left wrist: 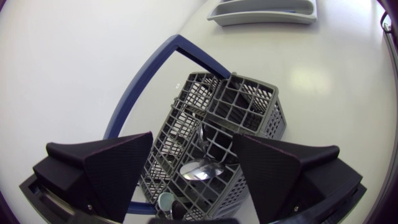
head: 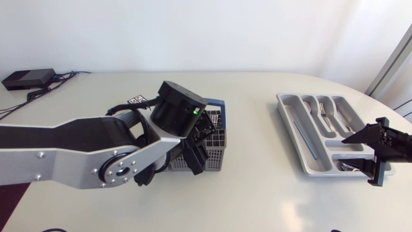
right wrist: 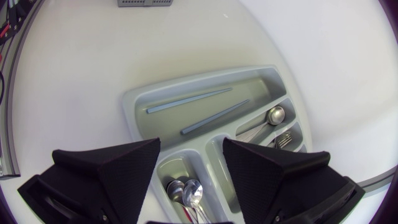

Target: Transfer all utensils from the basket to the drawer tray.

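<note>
Steel spoon stands in basket, bowl end up as it seems, directly below left end effector, which is spread and empty. Left arm nearer; drawer tray well apart.

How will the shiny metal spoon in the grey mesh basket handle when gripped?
The shiny metal spoon: probably stiff, and its polished bowl looks slippery. Standing in the grey mesh basket, it may snag the grid when lifted.

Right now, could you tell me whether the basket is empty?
Not empty: the basket holds a spoon, under the open left gripper.
</note>
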Controlling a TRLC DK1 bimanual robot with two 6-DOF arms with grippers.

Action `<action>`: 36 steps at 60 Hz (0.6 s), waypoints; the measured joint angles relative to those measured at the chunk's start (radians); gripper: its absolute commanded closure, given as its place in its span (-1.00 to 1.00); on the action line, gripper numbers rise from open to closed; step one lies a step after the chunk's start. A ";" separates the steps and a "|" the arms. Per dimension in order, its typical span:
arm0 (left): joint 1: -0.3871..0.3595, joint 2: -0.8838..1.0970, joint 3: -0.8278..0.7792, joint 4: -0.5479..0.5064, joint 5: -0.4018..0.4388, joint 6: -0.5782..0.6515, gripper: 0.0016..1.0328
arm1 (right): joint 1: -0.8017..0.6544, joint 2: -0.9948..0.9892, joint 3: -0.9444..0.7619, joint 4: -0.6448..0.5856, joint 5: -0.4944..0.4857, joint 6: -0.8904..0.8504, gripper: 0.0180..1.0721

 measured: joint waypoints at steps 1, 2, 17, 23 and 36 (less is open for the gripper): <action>0.000 0.003 0.000 0.005 0.000 0.001 -0.57 | 0.002 -0.005 -0.003 0.000 0.000 0.002 -0.42; 0.000 0.005 0.000 0.008 -0.001 0.001 -0.55 | 0.005 -0.008 -0.006 0.000 0.000 0.005 -0.42; 0.000 0.032 0.000 0.069 -0.008 0.005 -0.14 | 0.033 -0.027 -0.035 0.025 -0.011 0.035 -0.42; 0.000 0.032 0.000 0.071 -0.008 0.005 0.09 | 0.039 -0.031 -0.036 0.026 -0.011 0.041 -0.42; 0.001 0.050 0.000 0.077 -0.008 0.014 0.44 | 0.045 -0.032 -0.037 0.026 -0.011 0.047 -0.42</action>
